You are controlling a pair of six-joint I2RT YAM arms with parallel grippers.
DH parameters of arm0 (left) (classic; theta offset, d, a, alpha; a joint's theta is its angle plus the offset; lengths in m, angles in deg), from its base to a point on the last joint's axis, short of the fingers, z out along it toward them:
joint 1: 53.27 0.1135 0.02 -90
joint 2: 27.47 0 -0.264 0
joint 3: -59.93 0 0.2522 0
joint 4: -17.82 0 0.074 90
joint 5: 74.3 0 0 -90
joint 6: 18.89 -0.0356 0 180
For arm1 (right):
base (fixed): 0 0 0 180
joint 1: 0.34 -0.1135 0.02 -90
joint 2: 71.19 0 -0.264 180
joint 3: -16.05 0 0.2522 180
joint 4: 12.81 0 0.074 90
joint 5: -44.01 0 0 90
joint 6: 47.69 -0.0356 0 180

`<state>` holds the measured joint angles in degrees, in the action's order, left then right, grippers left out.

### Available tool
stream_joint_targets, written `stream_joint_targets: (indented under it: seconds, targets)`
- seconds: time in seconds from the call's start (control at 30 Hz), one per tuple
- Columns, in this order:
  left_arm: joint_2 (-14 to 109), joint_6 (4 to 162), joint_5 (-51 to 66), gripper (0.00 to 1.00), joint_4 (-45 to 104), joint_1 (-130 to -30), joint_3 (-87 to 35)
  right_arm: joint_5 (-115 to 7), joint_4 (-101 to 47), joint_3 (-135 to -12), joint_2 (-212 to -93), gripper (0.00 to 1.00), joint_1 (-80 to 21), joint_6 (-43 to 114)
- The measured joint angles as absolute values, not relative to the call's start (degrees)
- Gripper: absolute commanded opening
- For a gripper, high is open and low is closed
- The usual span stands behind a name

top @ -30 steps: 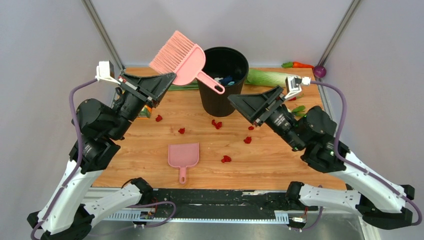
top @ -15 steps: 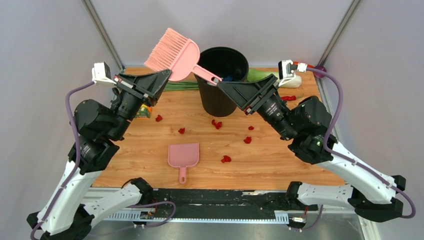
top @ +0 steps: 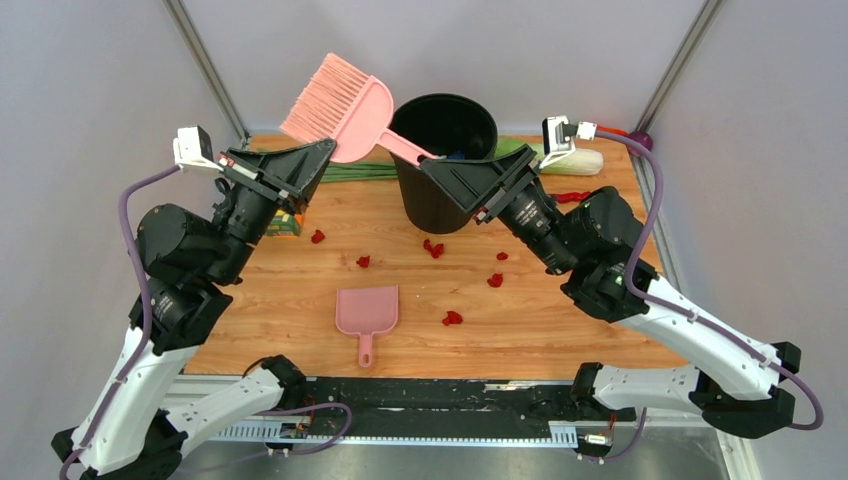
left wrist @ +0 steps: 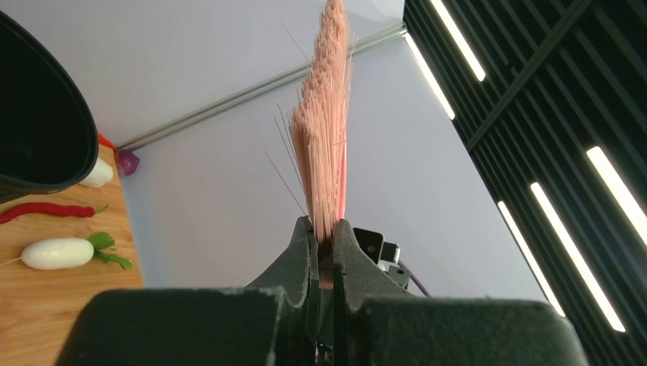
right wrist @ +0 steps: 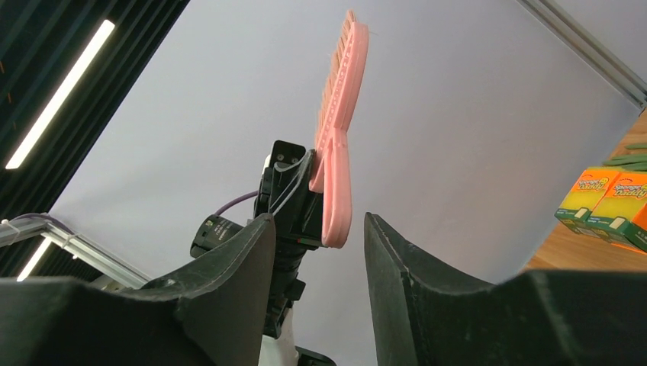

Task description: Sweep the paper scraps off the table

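Well, the wood-grain table (top: 560,330) has not been swept yet, and the black bin (top: 440,205) stands at its back. My read is that this is a handover of the tool, done up in the air. The left gripper (top: 333,150) is clamped on the pink brush (top: 350,105) at the base of its head. The right gripper (top: 425,165) has its jaws apart on either side of the handle tip, though I can't quite tell whether they touch it.

The brush's long axis runs diagonally. Its bristles point up and back-left, and its handle slants down-right over the bin's rim.

Next, the right jaws need a firm hold on the handle before the left lets go.

The pink dustpan (top: 367,310) lies flat near the front edge with its handle toward the arms. The paper scraps (top: 452,318) are tiny and red, scattered across the middle of the table between bin and dustpan.
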<state>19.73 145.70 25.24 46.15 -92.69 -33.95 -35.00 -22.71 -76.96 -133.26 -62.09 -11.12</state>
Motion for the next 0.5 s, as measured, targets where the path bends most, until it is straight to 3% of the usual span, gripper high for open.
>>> stream_joint_targets:
  seconds: [0.5]
  targets:
    - [19.1, 144.1, 25.2, 0.00, 47.2, -92.7, -34.4, -35.3, -22.4, -80.4, -138.3, 0.31, -62.1, -11.2]
